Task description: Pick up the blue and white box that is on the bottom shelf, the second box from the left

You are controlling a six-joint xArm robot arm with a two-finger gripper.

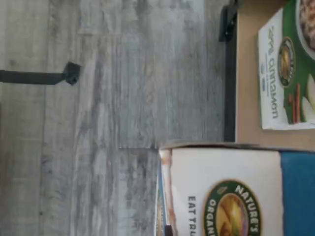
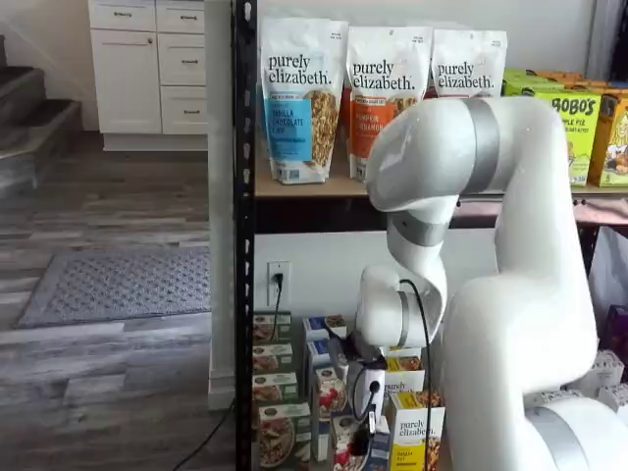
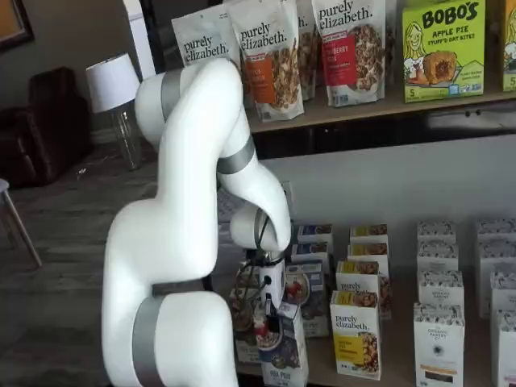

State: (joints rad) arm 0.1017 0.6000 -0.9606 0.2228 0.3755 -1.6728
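Wrist view first: the blue and white box [image 1: 236,194] fills the near part of the picture, very close to the camera, its white panel and round green logo showing with a blue band beside it. Past it lies the tan board of the bottom shelf [image 1: 248,73], with a green-fronted carton [image 1: 288,69] lying apart from the box, and grey plank floor [image 1: 113,98] beyond the shelf's dark edge.

Shelf views next. In a shelf view the white arm [image 2: 510,294] bends down before the rack, and the tool [image 2: 366,417] sits low among the front cartons, clenched on the blue and white box, just beside a yellow purely elizabeth carton [image 2: 417,437]. In a shelf view from the other side, the tool [image 3: 272,310] is clamped on the top of the box [image 3: 284,355], which hangs upright out past the front edge of the bottom shelf [image 3: 395,367], bowl of flakes and red berries facing out. Granola bags [image 3: 270,56] line the upper board.
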